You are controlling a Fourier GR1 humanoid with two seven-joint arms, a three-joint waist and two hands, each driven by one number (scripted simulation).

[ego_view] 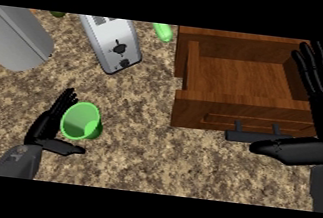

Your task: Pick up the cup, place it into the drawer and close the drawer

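Cup: the green cup [82, 121] stands upright on the surface [151, 155], toward the near-left part, mouth turned upward, well apart from the drawer.
Left hand: the left hand [50, 126] is right against the cup's left side, fingers straight and apart, thumb out low beneath it. Not curled round it yet, so nothing is gripped; it looks lined up to wrap the cup's wall, which makes sense with the cup standing upright.
Drawer: the wooden drawer [238, 79] stands pulled open at the far-right of the surface, inside bare wood, nothing in it. Its dark handle [254, 136] faces the near edge.
Right hand: the right hand [322, 94] sits along the drawer's right wall, fingers straight and spread, pointing away, thumb reaching across near the handle. It holds nothing. My read: it waits there to push the front shut once the cup is in.
Stage: early, I'd say. Cup not lifted, drawer open and waiting.
Next: the left fingers need to close round the cup, then carry it right across the surface and over the drawer's left wall.
Risk: an upright cup can tip over from a straight-fingered touch.
Others: a toaster [112, 42] near the far edge, a grey appliance [13, 36] at the far-left corner, a green thing [162, 31] by the drawer's far-left corner; none sits in the carry path.
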